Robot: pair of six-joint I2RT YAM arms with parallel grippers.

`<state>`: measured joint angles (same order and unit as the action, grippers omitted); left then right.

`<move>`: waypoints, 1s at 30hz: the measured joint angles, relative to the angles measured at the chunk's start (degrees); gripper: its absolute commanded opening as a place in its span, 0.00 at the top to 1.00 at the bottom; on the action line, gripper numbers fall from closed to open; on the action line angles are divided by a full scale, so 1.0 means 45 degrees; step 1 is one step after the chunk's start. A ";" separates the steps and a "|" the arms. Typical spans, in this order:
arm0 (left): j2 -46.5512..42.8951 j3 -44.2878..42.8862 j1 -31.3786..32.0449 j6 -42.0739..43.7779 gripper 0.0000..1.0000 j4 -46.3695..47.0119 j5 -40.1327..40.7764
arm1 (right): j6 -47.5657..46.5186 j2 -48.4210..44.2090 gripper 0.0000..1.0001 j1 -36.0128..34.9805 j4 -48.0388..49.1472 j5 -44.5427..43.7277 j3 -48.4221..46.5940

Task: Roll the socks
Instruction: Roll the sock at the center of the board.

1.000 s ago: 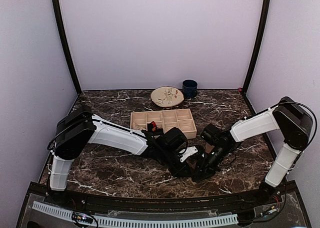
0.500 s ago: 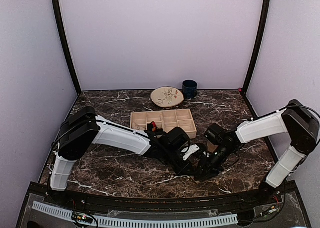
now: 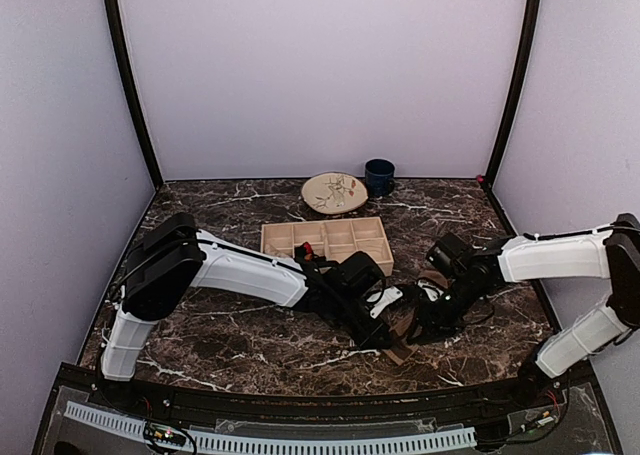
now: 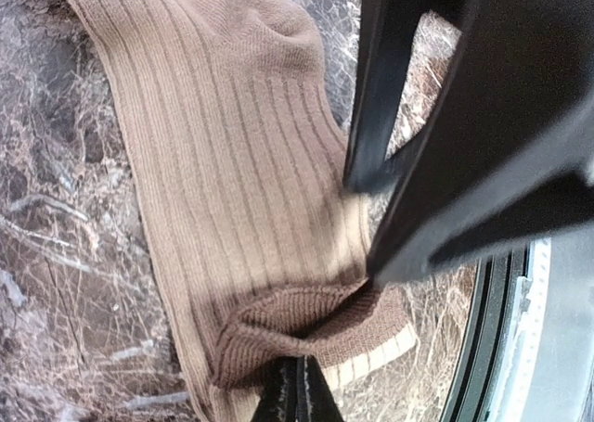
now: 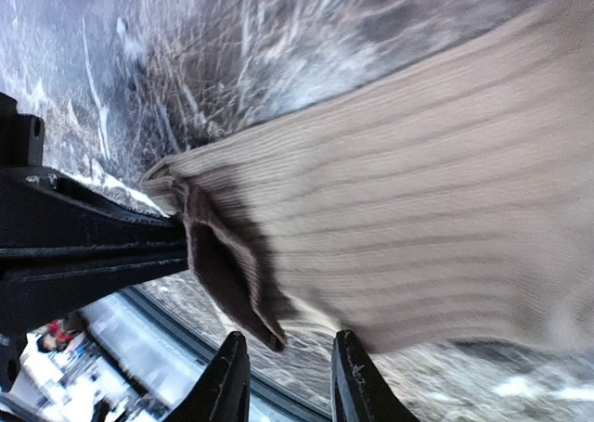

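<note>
Fingers of your left hand (image 4: 297, 396) press together, pinching the tan sock's (image 4: 232, 190) folded cuff edge; your right hand (image 5: 289, 357) stands partly spread just beside that fold.

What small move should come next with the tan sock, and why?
Probably the left gripper should carry the pinched end further over the tan sock. It is shut on that end, already turned over once, while the right gripper stands open beside it and holds nothing.
</note>
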<state>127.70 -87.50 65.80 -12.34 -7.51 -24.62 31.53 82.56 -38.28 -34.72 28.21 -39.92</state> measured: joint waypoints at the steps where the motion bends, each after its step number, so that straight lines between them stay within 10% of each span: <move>1: 0.0015 -0.0039 -0.0010 -0.0034 0.97 -0.0044 -0.0015 | -0.0029 -0.0340 0.70 0.0005 -0.0126 -0.0413 0.0000; 14: 0.0466 -0.0792 -0.0374 -0.0442 0.99 -0.0738 -0.0821 | 0.0102 -0.4823 0.70 -0.0393 -0.0340 -0.4430 -0.0010; 30: 0.1195 -0.1603 -0.1326 -0.1413 1.00 -0.1452 -0.2841 | 0.1122 -0.3993 0.70 -0.6416 -0.1151 -1.0404 -0.1394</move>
<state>133.08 -94.72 59.83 -18.70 -14.04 -37.41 36.58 64.60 -67.16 -39.90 -18.61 -46.19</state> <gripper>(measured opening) 0.025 0.298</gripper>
